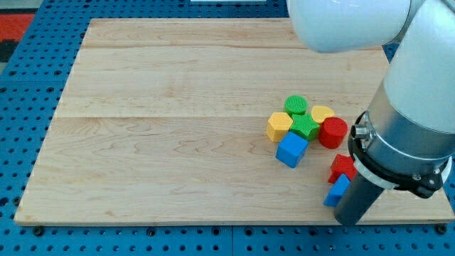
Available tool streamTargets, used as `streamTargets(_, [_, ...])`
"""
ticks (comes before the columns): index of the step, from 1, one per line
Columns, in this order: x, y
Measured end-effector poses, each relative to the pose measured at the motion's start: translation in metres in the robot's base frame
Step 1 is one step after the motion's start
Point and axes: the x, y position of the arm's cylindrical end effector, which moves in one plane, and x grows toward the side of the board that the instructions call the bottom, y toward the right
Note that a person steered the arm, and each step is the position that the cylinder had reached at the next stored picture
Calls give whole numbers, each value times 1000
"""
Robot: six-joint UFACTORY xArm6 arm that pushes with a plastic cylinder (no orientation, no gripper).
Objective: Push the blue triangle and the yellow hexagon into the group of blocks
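The yellow hexagon (279, 126) sits at the left side of a cluster on the wooden board (170, 128). It touches a green star-shaped block (306, 128). The blue triangle (337, 190) lies near the board's bottom right, partly hidden by my rod, just below a red block (343, 168). My tip (350, 222) is right beside the blue triangle, on its lower right. The rest of the cluster is a green cylinder (296, 105), a yellow block (322, 114), a red cylinder (333, 132) and a blue cube (292, 149).
My arm's white and grey body (405, 135) fills the view's right and hides that part of the board. The board's bottom edge (213, 225) runs close below the tip. Blue pegboard (28, 142) surrounds the board.
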Motion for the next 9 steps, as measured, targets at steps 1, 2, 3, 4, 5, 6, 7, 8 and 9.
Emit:
streamTargets(1, [-13,0])
streamTargets(2, [-30,0])
streamTargets(3, [-44,-3])
streamTargets(4, [-57,-9])
streamTargets(5, [-63,-23])
streamTargets(6, [-44,-18])
streamTargets(7, [-34,9])
streamTargets(8, [-32,21])
streamTargets(9, [-32,15])
